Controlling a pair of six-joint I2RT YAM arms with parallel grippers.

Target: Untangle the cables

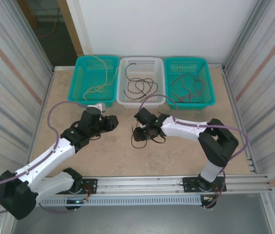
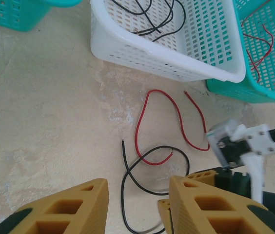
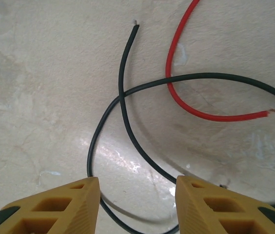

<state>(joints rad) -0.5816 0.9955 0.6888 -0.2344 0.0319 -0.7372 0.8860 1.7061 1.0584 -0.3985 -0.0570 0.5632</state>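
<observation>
Saw 1 black cable (image 3: pixel 123 97) and 1 red cable (image 3: pixel 167 68) crossed on the bare table (image 3: pixel 40 73), near the white basket (image 2: pixel 152 53). Found right gripper (image 3: pixel 137 187) moderately parted just above the black cable, gripping nothing. Found left gripper (image 2: pixel 138 195) likewise parted, empty.

The tabletop (image 2: pixel 40 122) is mottled beige with pale whitish blotches. On it lie a bright red cable (image 3: pixel 210 117) and a glossy black cable (image 3: pixel 122 92). The left pincer (image 2: pixel 137 187) and the right pincer (image 3: pixel 137 187) both have mustard-yellow fingers with dark green bases. The 3 baskets are lattice-patterned: a left teal basket (image 1: pixel 75 83) with a yellow cable (image 1: pixel 97 89), a white basket (image 1: pixel 140 101) with black strands, and a right teal basket (image 1: pixel 191 104) with dark red strands
</observation>
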